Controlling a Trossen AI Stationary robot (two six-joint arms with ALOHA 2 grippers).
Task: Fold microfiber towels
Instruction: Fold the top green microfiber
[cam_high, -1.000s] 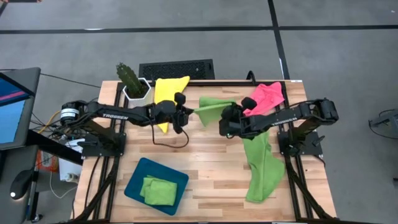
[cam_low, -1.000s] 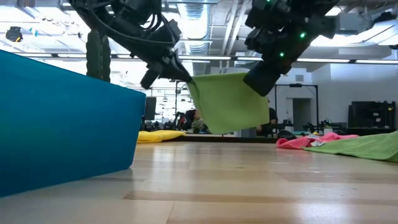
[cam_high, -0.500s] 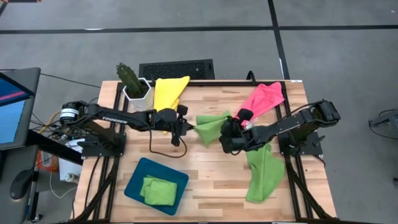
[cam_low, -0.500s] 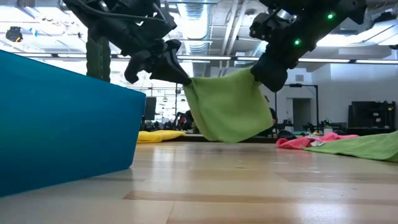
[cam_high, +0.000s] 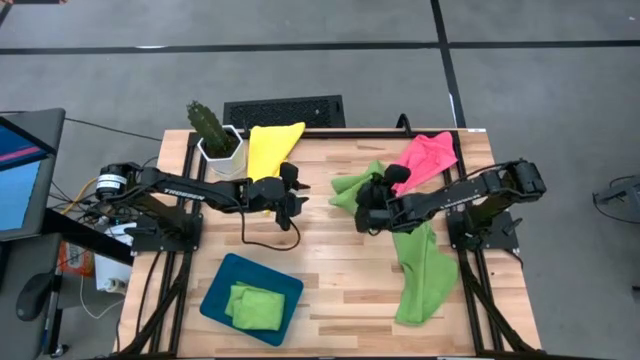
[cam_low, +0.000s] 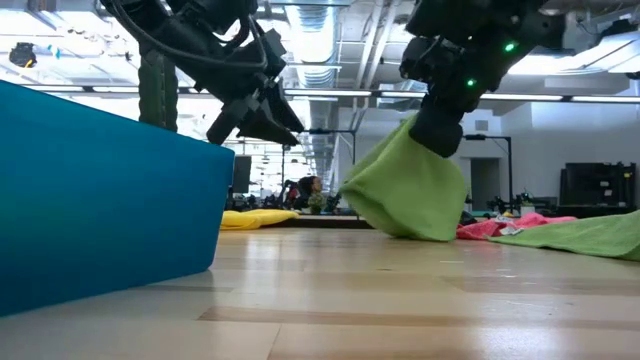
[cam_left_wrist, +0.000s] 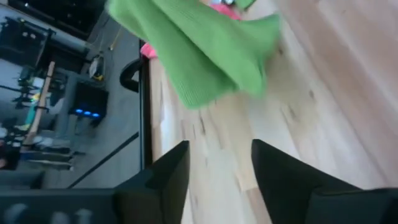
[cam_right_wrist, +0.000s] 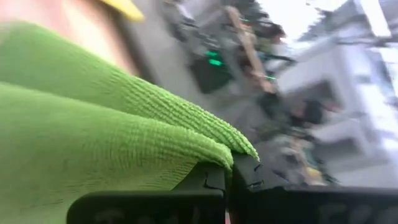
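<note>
The left end effector (cam_high: 297, 194) has just let go. Its fingers (cam_left_wrist: 165, 177) are spread apart and hold nothing. A moment ago it held one corner of the green towel (cam_high: 352, 186), and the cloth hung flat between the two arms. Now only the right end effector (cam_high: 368, 207) has it, with its fingers pressed together on a fold of the cloth. The towel hangs loosely over the desk (cam_high: 340, 270) near the middle, a bit toward the far edge. I think this is one fold being laid down, so the job is only partly done.

The towel is fuzzy and floppy, with tiny loops. A yellow towel (cam_high: 268, 148) lies by the far left corner. A pink towel (cam_high: 430, 155) lies by the far right corner. A long green towel (cam_high: 422, 270) lies along the right edge. A folded green towel (cam_high: 253, 305) sits in a smooth blue tray (cam_high: 222, 285) near the near left corner.
</note>
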